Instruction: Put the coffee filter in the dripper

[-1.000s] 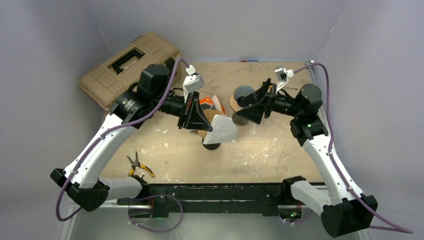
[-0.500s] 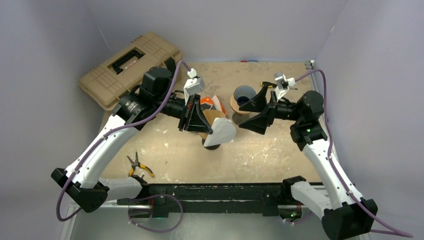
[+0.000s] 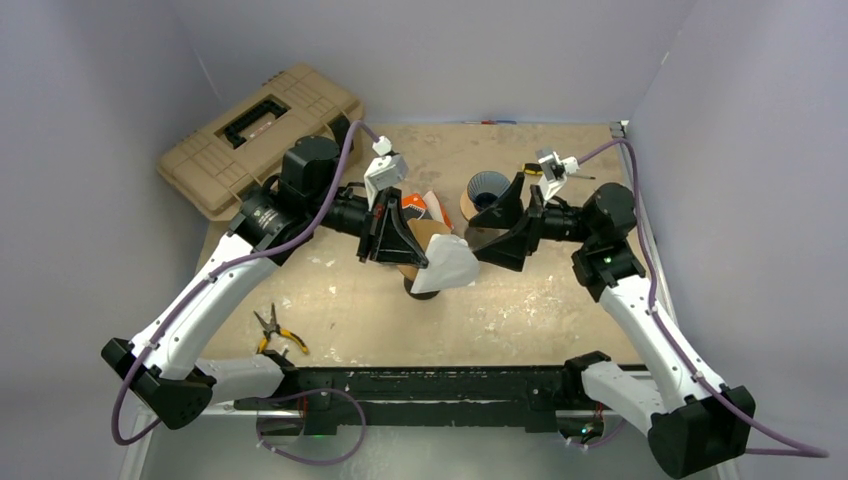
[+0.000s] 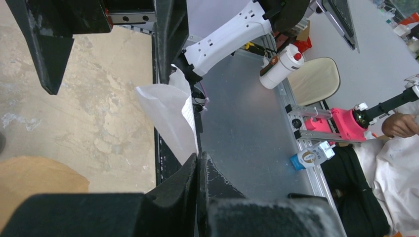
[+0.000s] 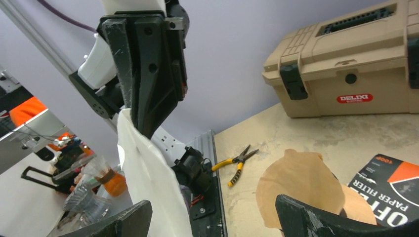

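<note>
The right gripper [image 3: 481, 232], jaws spread, has swung from the dripper [image 3: 487, 187] at 1 o'clock to 3 o'clock of the filter [image 3: 447, 265], which the left gripper [image 3: 424, 262] pinches, so a handover looks likely.

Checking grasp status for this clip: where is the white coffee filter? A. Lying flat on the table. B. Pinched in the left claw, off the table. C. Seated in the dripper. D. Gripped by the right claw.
B: the left claw is shut on the white coffee filter, while the right claw stands open beside it.
</note>
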